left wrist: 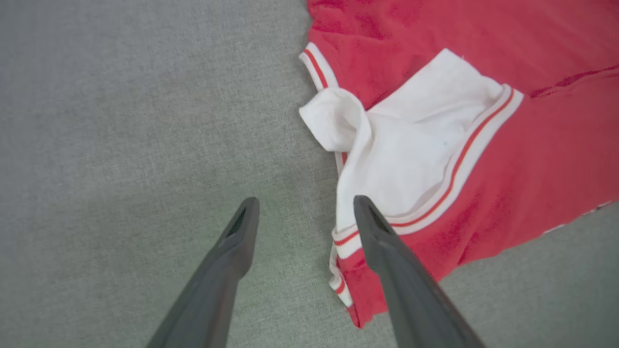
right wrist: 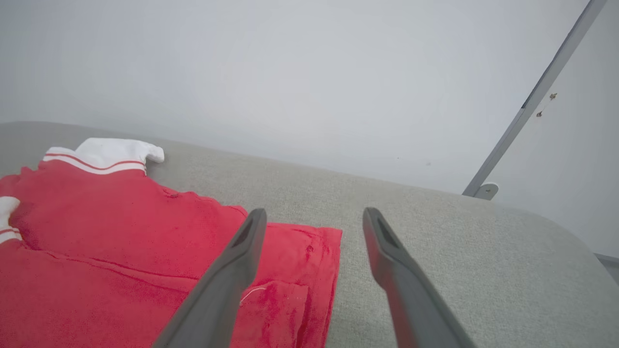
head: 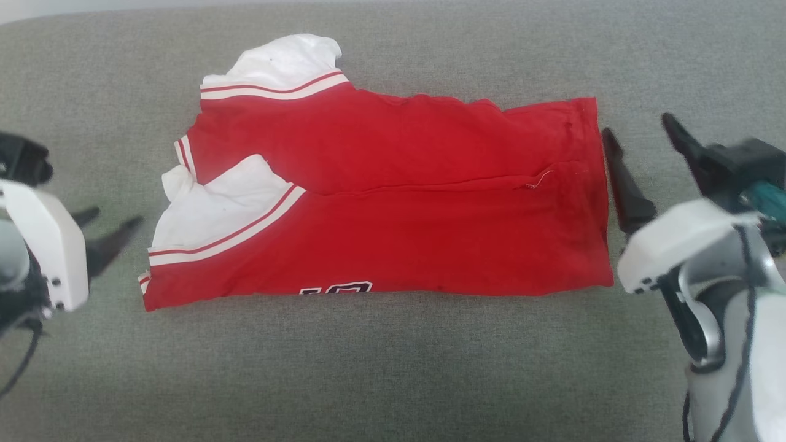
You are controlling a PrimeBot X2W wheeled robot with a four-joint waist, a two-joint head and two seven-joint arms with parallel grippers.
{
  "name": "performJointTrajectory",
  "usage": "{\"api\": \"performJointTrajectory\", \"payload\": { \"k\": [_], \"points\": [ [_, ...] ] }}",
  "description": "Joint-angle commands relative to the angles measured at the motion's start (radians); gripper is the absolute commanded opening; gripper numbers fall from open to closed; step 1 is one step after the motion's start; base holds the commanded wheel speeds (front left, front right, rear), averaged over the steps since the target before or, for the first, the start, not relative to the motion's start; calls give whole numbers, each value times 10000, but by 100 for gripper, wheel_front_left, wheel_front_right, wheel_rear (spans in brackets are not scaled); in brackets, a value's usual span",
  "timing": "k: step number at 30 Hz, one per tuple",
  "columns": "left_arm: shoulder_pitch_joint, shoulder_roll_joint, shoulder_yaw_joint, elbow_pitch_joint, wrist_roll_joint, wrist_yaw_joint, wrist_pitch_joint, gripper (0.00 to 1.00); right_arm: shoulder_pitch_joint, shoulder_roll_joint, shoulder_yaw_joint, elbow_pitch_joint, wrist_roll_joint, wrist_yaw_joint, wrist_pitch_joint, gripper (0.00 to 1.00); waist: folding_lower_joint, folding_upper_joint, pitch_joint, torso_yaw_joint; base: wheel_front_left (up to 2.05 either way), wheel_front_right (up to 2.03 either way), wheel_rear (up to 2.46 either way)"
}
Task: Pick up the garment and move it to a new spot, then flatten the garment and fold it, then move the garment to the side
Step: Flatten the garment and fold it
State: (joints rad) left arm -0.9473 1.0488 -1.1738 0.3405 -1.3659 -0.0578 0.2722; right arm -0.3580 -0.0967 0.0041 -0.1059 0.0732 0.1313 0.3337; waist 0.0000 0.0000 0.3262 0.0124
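- Garment [head: 393,202]: lies flat, folded lengthwise, on the grey cushion [head: 393,368], white sleeves toward the robot's left
- Left gripper [head: 116,216]: fingers spread, empty, just beside the sleeve end
- Right gripper [head: 635,123]: fingers spread wide, empty, just beside the hem

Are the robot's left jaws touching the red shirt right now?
Apart. The head view shows a strip of grey surface between the left gripper and the garment; its jaws stand open.
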Motion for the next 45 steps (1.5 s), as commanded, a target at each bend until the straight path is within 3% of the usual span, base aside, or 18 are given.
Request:
{"api": "performJointTrajectory", "payload": {
  "k": [1,8,14,26,28,33,45],
  "points": [
    [231,84,9,-189,-122,103,-97,100,226,122,-163,-100,-122,-13,-293,100,0,0,-2,-8,0,0,0],
    [993,484,-65,-1097,-508,590,-359,100,911,466,-1227,-697,-551,-13,-1422,100,0,0,82,-105,0,0,0],
    [1297,601,-178,-1450,-678,888,-169,100,1389,468,-1579,-905,47,-13,-1569,100,0,0,229,-235,0,0,0],
    [1513,-332,-524,-325,-1088,894,706,100,1978,468,-1211,-748,676,-11,-373,100,0,0,583,-462,0,0,0],
    [1530,-568,-598,-97,-1125,760,890,0,1992,469,-1025,-647,847,-11,57,100,0,0,612,-463,0,0,0],
    [1463,-968,-687,161,-963,466,1010,0,1802,467,-765,-424,1112,-11,935,100,0,0,639,-411,0,0,0],
    [1286,-1721,-782,679,-756,-27,1042,0,1362,472,-297,681,1418,-10,4307,100,0,0,645,3,0,0,0]
  ]
}}
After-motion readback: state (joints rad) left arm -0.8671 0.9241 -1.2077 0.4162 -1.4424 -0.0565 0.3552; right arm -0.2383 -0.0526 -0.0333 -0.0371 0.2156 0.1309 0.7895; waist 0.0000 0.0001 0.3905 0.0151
